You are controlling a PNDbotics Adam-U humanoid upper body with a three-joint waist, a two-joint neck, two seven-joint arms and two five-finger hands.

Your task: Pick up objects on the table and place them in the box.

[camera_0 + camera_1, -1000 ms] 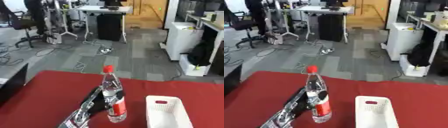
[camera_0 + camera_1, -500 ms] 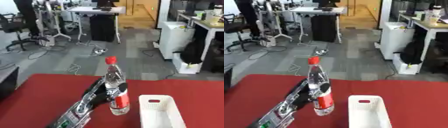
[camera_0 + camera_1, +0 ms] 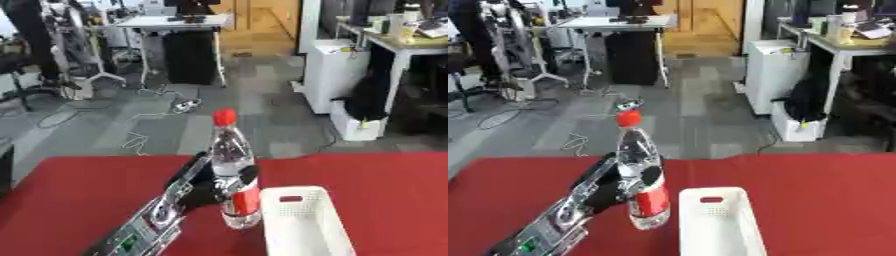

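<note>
Red cloth-covered table [image 3: 79, 190], flat and matte. White plastic box [image 3: 302, 222], long rectangular w/ perforated walls and a slot handle at the far end, front-right on the table. Left hand [image 3: 203, 181], black w/ silver joints, fingers wrapped round a clear plastic bottle [image 3: 233, 175] just left of the box. Bottle cylindrical, red label low, red cap [image 3: 225, 117] up top. Long axis approx vertical, cap pointing up, held in the air well above the cloth.
</note>
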